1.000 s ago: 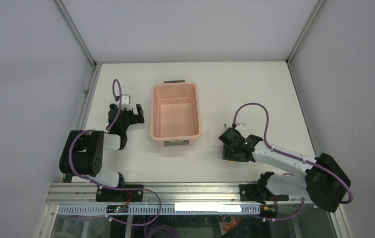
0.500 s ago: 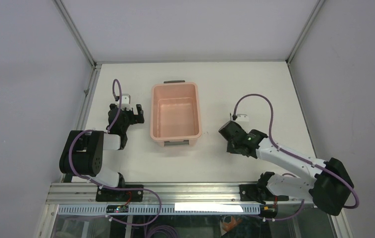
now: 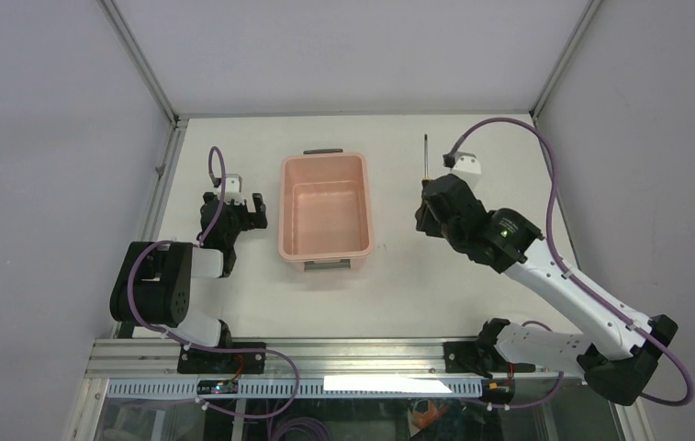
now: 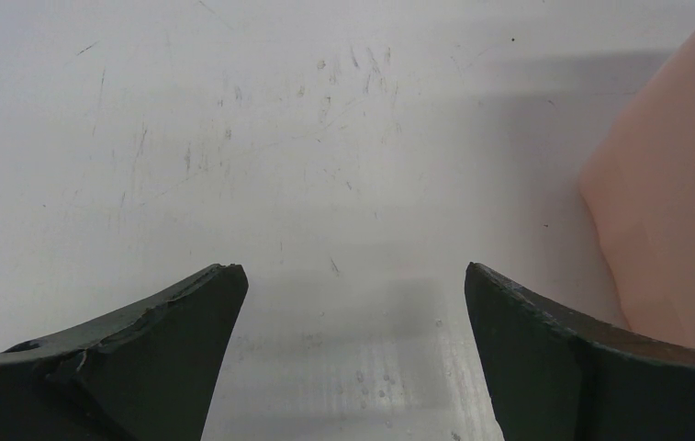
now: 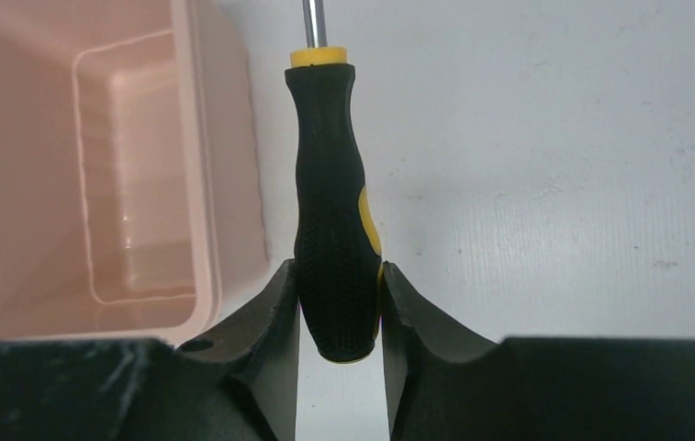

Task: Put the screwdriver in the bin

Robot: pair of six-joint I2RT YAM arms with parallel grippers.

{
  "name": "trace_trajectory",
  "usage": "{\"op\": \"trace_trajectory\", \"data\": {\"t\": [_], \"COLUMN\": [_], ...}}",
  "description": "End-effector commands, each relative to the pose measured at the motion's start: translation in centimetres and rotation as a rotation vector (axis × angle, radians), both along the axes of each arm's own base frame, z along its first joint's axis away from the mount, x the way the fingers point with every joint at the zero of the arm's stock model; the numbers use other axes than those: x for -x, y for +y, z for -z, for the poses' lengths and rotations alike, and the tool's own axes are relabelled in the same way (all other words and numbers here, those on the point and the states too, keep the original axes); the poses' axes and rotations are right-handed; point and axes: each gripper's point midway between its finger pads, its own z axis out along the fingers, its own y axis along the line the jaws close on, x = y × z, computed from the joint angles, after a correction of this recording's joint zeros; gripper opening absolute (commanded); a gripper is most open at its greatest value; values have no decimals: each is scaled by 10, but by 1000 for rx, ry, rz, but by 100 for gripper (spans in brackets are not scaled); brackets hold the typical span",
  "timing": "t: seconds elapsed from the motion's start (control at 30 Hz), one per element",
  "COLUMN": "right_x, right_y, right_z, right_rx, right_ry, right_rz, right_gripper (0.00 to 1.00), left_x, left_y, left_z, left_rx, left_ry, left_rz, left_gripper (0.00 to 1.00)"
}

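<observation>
The screwdriver (image 5: 334, 211) has a black-and-yellow handle and a thin metal shaft (image 3: 426, 154) that points toward the far side of the table. My right gripper (image 5: 339, 271) is shut on the lower end of the handle, one finger on each side. In the top view the right gripper (image 3: 428, 208) hangs over the table just right of the bin (image 3: 284, 207), and most of the handle is hidden under it. The pale pink bin (image 5: 198, 165) shows nothing inside. My left gripper (image 3: 252, 211) stands open to the left of the bin, nothing between its fingers (image 4: 187, 312).
The bin has a grey handle at its far end (image 3: 323, 151) and another at its near end (image 3: 329, 265). Its pink wall (image 4: 674, 211) fills the right edge of the left wrist view. White walls and a metal frame (image 3: 146, 73) enclose the table.
My right gripper has shut on the screwdriver, risen and carried it away from the table's front right toward the far side, beside the bin. The left arm has not moved.
</observation>
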Motion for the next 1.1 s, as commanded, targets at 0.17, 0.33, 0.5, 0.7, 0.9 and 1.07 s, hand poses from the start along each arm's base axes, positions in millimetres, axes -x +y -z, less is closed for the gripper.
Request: {"op": "trace_trajectory", "data": {"t": [0.17,0.33,0.5,0.7,0.9,1.07], "right_x": [-24,-30,-44,-63,-62,-48], "right_y": [91,155,199,219,229,231], "right_z": [-64,-69,-52,-2,70,126], "right_rx": [-174,-215,-168,-117,-64,-35], "right_ry": [-96,-105,-87,-26,90,165], "right_rz": [-268,-413,-455,-379,-303,-257], "right_gripper": [0,0,0,0,0,0], "left_x": [-7,-7,-7,-7,-7,-7], "left_y": [-5,-5,-5,-5,-6,-5], "left_z": [-18,-19,-18,-18,-19,-19], "left_rx": [21,21,20,20,21,20], "left_ry": [-59,-60,-58,-59,-59,-60], "left_rz": [11,11,10,10,12,9], "left_gripper": [99,99,99,99,99,99]}}
